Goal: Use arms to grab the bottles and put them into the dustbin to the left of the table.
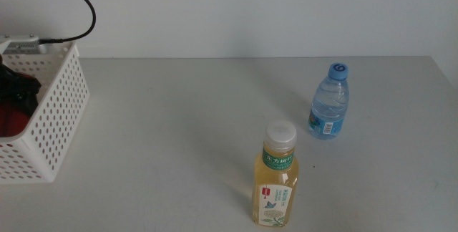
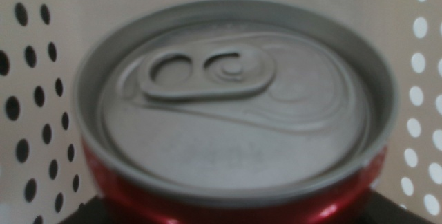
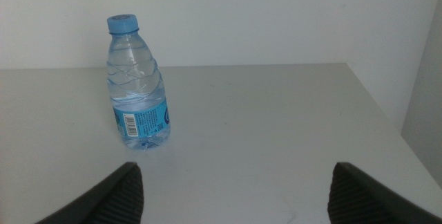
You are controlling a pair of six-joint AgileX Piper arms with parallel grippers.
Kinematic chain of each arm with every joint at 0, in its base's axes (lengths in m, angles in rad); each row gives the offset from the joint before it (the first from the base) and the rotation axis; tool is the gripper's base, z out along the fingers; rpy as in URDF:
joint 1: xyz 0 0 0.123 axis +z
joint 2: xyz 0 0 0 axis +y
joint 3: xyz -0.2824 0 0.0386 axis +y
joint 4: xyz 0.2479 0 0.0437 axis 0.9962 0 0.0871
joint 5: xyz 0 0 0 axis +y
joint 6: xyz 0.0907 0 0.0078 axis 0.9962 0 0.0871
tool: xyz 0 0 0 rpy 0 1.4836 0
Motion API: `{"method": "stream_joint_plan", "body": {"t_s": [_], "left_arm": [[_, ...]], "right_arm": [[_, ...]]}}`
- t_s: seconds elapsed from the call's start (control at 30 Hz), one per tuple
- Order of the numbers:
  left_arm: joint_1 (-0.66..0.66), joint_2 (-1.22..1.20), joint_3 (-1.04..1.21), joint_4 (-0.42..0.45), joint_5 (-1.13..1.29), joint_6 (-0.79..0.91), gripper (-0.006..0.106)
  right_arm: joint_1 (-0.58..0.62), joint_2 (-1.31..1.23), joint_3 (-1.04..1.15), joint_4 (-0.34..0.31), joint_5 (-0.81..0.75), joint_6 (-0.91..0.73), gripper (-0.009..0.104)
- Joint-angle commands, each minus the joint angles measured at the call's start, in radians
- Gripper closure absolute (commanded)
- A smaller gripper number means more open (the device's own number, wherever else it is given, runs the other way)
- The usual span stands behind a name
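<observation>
The left gripper (image 1: 13, 99) is down inside the dustbin (image 1: 61, 110), and in its wrist view the red soda can (image 2: 235, 113) fills almost the whole frame, right up against the camera. The can's silver lid and pull tab face the lens, a band of red shows at the rim, and dark gripper parts press in at both lower corners, so this gripper looks to be clamped on the can. The perforated white walls of the dustbin stand close on either side of the can and behind it. From the middle view only a dark mass with some red shows over the dustbin's rim. I judge the first container to be at the drop-off point but not yet let go.

The right gripper (image 3: 235, 196) waits low over the counter (image 1: 179, 117), jaws spread wide and holding nothing. Ahead of it and off to one side stands the water bottle (image 3: 138, 86), upright, blue cap on, well beyond the jaw tips with bare counter between. In the middle view it stands behind and to the right of the tea bottle (image 1: 275, 182). That bottle stands upright with its white cap on; neither gripper is near it.

So roughly a third of the job is nearly finished: one can about to be released into the dustbin, two bottles untouched on the counter. Both remaining bottles sit far from the left gripper, across the counter from the dustbin.
</observation>
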Motion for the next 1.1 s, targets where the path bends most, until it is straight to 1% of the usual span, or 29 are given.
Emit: {"method": "stream_joint_plan", "body": {"t_s": [0.0,0.13,0.27,0.3,0.4,0.47,0.53,0.7,0.8,0.9,0.97,1.07], "left_arm": [[-0.01,-0.065,-0.035,-0.006,-0.018,-0.002,0.098],[-0.019,-0.058,-0.033,0.002,-0.024,-0.002,0.088],[-0.021,-0.058,-0.033,0.006,-0.024,-0.002,0.068],[-0.021,-0.058,-0.033,0.019,-0.024,-0.002,0.037],[-0.021,-0.061,-0.033,0.029,-0.02,-0.006,0.019],[-0.021,-0.061,-0.045,0.042,-0.005,-0.024,0.01],[-0.021,-0.061,-0.069,0.052,0.028,-0.045,0.007],[-0.022,-0.063,-0.161,0.053,0.179,-0.089,0.007],[-0.026,-0.118,-0.162,-0.01,0.174,-0.139,0.007],[-0.04,-0.192,-0.16,-0.074,0.173,-0.122,0.007],[-0.06,-0.251,-0.16,-0.092,0.173,-0.127,0.007],[-0.097,-0.349,-0.159,-0.085,0.173,-0.126,0.007]], "right_arm": [[0.002,-0.02,-0.01,-0.008,-0.079,-0.012,0.001],[0.002,-0.02,-0.01,-0.008,-0.079,-0.012,0.001],[0.002,-0.02,-0.01,-0.008,-0.079,-0.012,0.001],[0.002,-0.02,-0.01,-0.008,-0.079,-0.012,0.001],[0.002,-0.02,-0.01,-0.008,-0.079,-0.012,0.001],[0.002,-0.02,-0.01,-0.008,-0.079,-0.012,0.001],[0.002,-0.02,-0.01,-0.008,-0.079,-0.012,0.001],[0.002,-0.02,-0.01,-0.008,-0.079,-0.012,0.001],[0.002,-0.02,-0.01,-0.008,-0.079,-0.012,0.001],[0.002,-0.02,-0.01,-0.008,-0.079,-0.012,0.001],[0.002,-0.02,-0.01,-0.008,-0.079,-0.012,0.001],[0.002,-0.02,-0.01,-0.008,-0.079,-0.012,0.001]]}}
